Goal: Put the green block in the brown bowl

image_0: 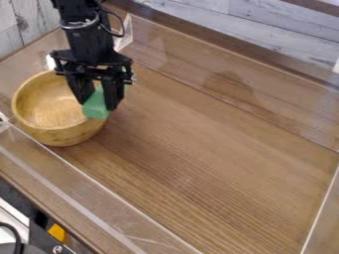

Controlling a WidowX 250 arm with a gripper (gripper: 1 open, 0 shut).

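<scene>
Since the green block [97,107] is a small, stiff, matte bar, it looks light and unlikely to slip or crush. At the upper left of the frame the hand [95,103] pinches it between its fingers, hanging over the right rim of the brown bowl [38,111] on the worktop [212,149]. Gripping across its narrow sides seems the secure choice.

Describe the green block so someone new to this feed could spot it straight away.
Start at the round light-brown wooden bowl at the left end of the wooden table. Over its right rim hangs the black tool, pointing down and shut on the green block. The block is a small bright green bar, the only green thing in view, showing between the dark fingers.
</scene>
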